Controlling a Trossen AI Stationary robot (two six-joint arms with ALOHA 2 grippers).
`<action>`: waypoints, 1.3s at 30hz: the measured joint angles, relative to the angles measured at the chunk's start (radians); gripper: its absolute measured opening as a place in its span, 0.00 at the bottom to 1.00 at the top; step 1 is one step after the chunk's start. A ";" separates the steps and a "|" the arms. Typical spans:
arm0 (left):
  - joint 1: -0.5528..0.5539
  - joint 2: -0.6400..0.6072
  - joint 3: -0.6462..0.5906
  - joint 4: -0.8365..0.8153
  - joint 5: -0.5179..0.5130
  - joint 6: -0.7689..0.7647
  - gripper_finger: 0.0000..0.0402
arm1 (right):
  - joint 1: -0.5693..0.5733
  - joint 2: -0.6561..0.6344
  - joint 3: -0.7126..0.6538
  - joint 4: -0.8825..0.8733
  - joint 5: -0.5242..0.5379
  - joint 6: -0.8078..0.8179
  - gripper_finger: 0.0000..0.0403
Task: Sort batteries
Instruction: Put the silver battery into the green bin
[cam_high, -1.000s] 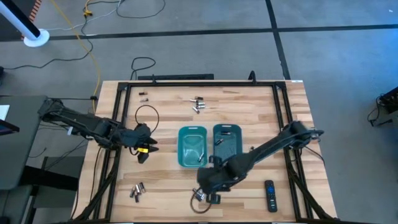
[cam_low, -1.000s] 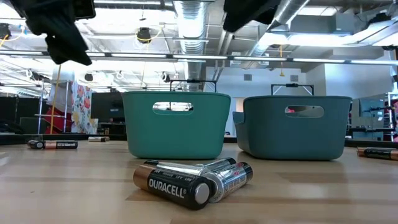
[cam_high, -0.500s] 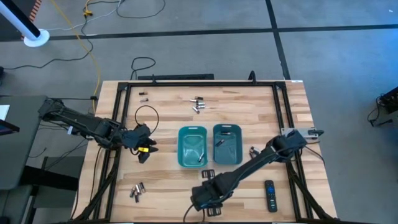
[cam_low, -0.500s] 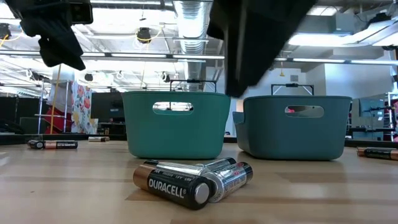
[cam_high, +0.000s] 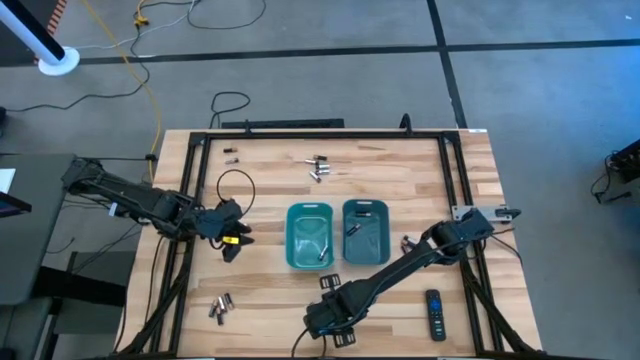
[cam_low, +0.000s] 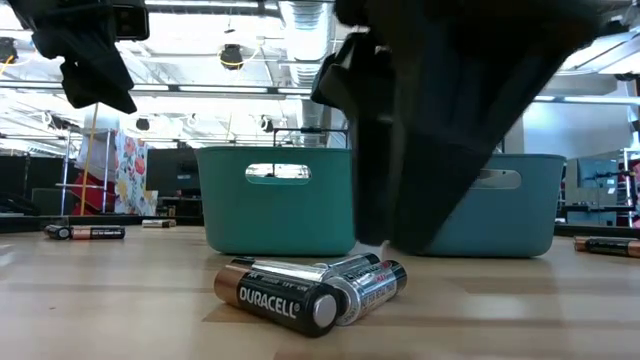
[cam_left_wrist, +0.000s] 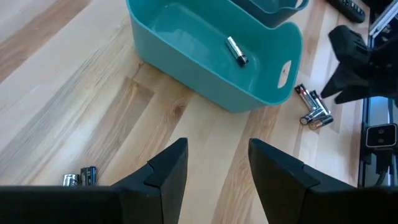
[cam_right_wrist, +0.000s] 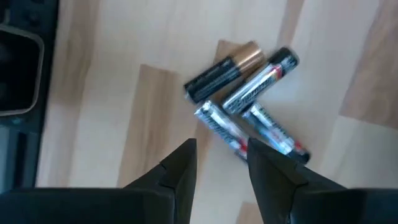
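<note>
Right tool (cam_right_wrist: 221, 163), fingers spread and empty, above a cluster of batteries (cam_right_wrist: 245, 102) lying touching on the tabletop (cam_high: 270, 300) near its front edge: small, rigid, smooth cylinders likely to roll, best pinched across the middle; left tool (cam_left_wrist: 216, 171) spread, idle

Table (cam_high: 400, 170): pale wood planks, light and tan stripes, black frame rails along edges.
Left bin (cam_high: 309, 236): teal, one silvery cell inside.
Right bin (cam_high: 366, 232): teal, slightly darker and bluer.
Near battery cluster (cam_right_wrist: 249, 99): one black with copper end, three silvery-white with red and black markings.
Front cell (cam_low: 285, 297): black body, white lettering, copper band.
Far-left cell (cam_low: 88, 232): black and copper.
Near-left pile (cam_high: 220, 307): silvery and dark mixed.
Far pile (cam_high: 318, 167): silvery, some dark.
Remote control (cam_high: 434, 314): black, blue button.
Left gripper (cam_high: 232, 243): dark, yellow mark at tip.
Right gripper (cam_right_wrist: 221, 163): dark fingers.
Floor (cam_high: 540, 90): grey, black dividing lines.
Cable (cam_high: 148, 80): yellow.
</note>
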 joint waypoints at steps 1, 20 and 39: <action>-0.002 0.000 0.000 -0.001 0.000 0.000 0.41 | -0.001 0.000 0.000 -0.001 0.000 -0.001 0.38; -0.005 0.000 0.000 -0.001 0.024 -0.008 0.41 | -0.017 0.000 -0.052 0.060 -0.038 -0.064 0.35; -0.005 0.000 0.001 -0.002 0.027 -0.007 0.41 | -0.002 -0.012 -0.182 0.220 -0.045 0.069 0.31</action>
